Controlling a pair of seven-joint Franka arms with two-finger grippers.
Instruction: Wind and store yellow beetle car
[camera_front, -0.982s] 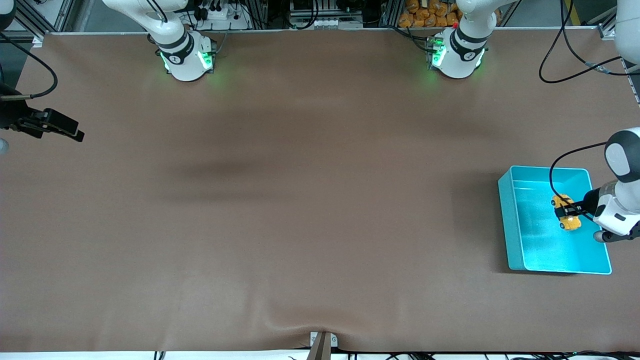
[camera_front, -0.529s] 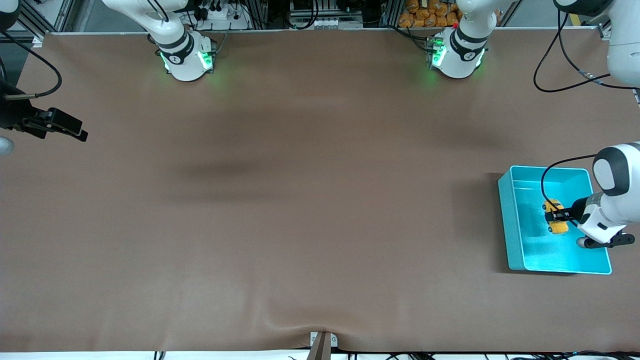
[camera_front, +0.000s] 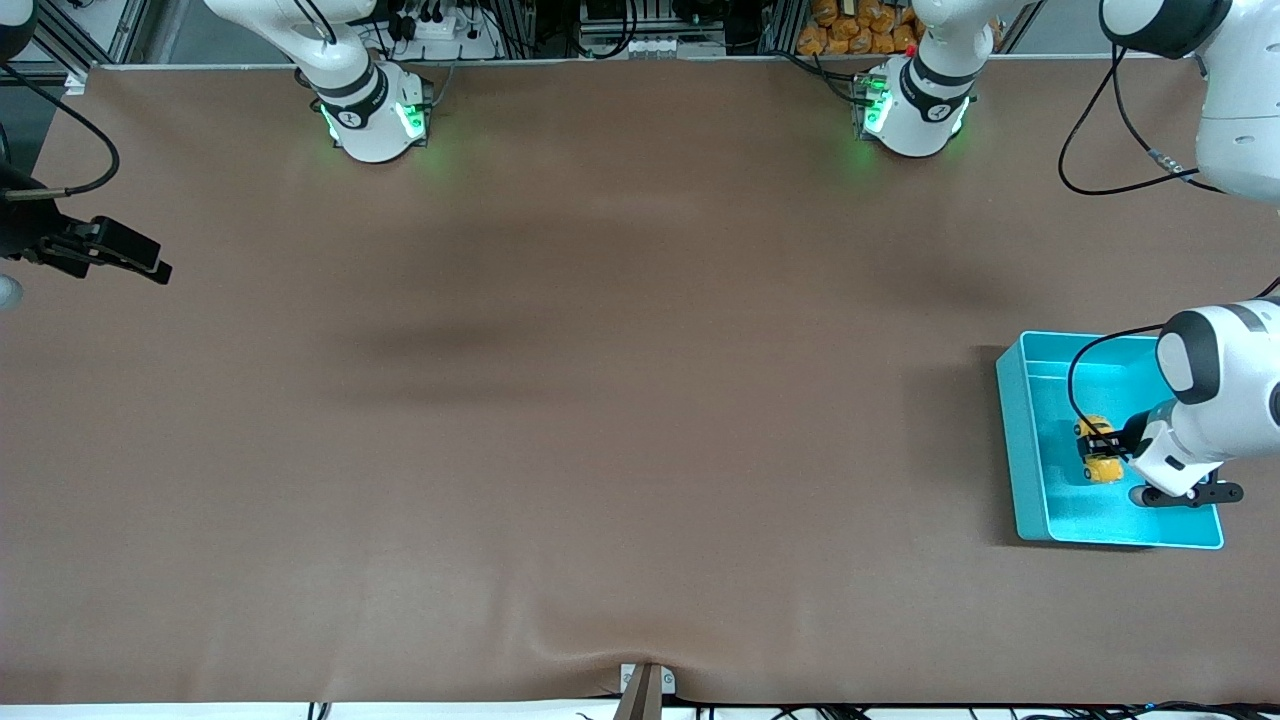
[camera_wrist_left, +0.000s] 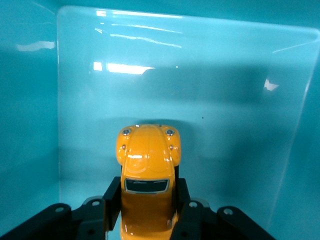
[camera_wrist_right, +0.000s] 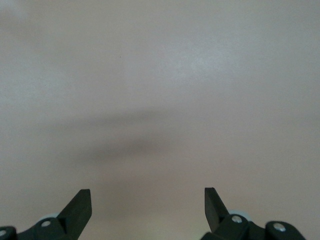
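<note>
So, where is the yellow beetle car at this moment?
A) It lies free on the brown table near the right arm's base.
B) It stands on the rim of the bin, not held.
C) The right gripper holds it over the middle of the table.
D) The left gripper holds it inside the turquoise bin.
D: the left gripper is shut on the yellow beetle car inside the turquoise bin; the right gripper is open and holds nothing.

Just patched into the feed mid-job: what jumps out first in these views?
The turquoise bin at the left arm's end of the table draws the eye first, bright against the brown table. Over its inside, the left gripper is shut on the yellow beetle car, its fingers pressed to the car's sides. The right gripper waits open over the bare tabletop at the right arm's end.
</note>
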